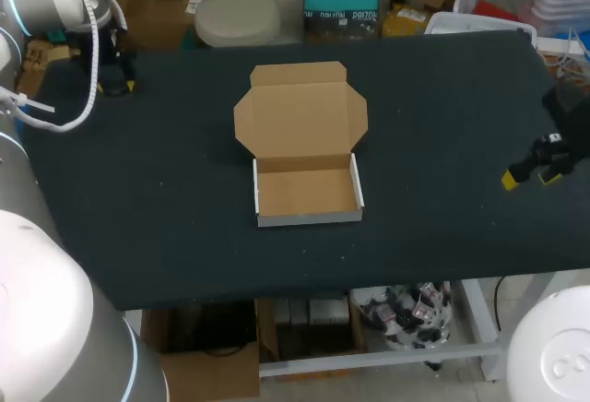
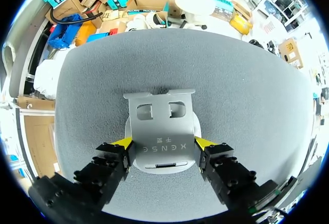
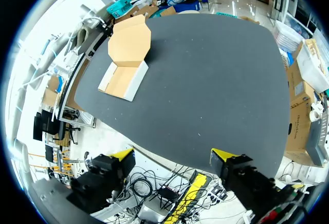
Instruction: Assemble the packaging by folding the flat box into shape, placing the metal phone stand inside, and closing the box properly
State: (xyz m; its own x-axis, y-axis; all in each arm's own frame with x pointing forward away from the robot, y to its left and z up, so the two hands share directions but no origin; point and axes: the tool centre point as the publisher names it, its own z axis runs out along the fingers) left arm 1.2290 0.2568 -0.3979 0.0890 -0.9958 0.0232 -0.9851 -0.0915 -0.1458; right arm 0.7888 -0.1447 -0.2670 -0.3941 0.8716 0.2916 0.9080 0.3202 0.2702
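We find the left gripper [image 2: 164, 143] closed on the phone stand's [image 2: 162, 126] side edges at the table's [image 1: 442, 144] 10 o'clock corner, the open box [image 1: 308, 192] lying toward 4 o'clock from it, while the right gripper [image 3: 173, 155] hangs wide open and empty at 3 o'clock.

cardboard box [image 1: 307, 190] at centre, lid open flat; grey metal phone stand [image 2: 162, 131] on table [image 2: 247, 106].

metal phone stand [image 2: 162, 131] — short line of printed lettering, upside down

The phone stand [image 2: 163, 131] is hidden in the head view.
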